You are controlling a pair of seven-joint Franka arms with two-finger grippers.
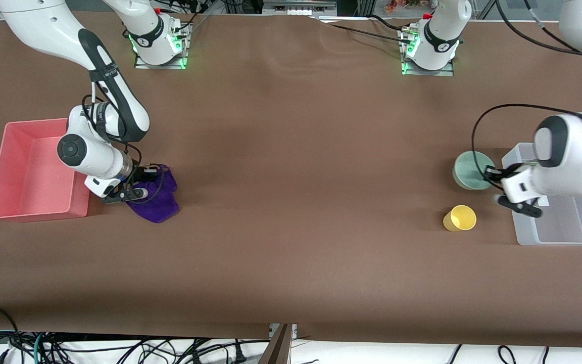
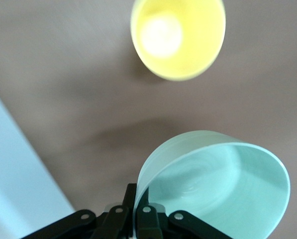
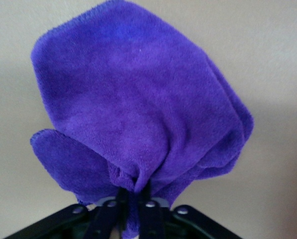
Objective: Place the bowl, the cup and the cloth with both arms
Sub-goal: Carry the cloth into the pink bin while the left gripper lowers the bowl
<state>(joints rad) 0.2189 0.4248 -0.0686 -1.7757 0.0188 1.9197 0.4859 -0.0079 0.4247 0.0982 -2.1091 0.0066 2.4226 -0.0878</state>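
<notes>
Cloth [image 3: 138, 109] pinched in right tool [image 3: 134, 211], bowl [image 2: 218, 189] — rim clamped in left tool [image 2: 134, 219]

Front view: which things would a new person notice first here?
The deep-purple fabric cloth is pinched in the right gripper, beside the pink plastic tray at the right arm's end. The left gripper clamps the rim of the pale sage-green bowl; the small yellow plastic cup sits nearer the camera.
</notes>
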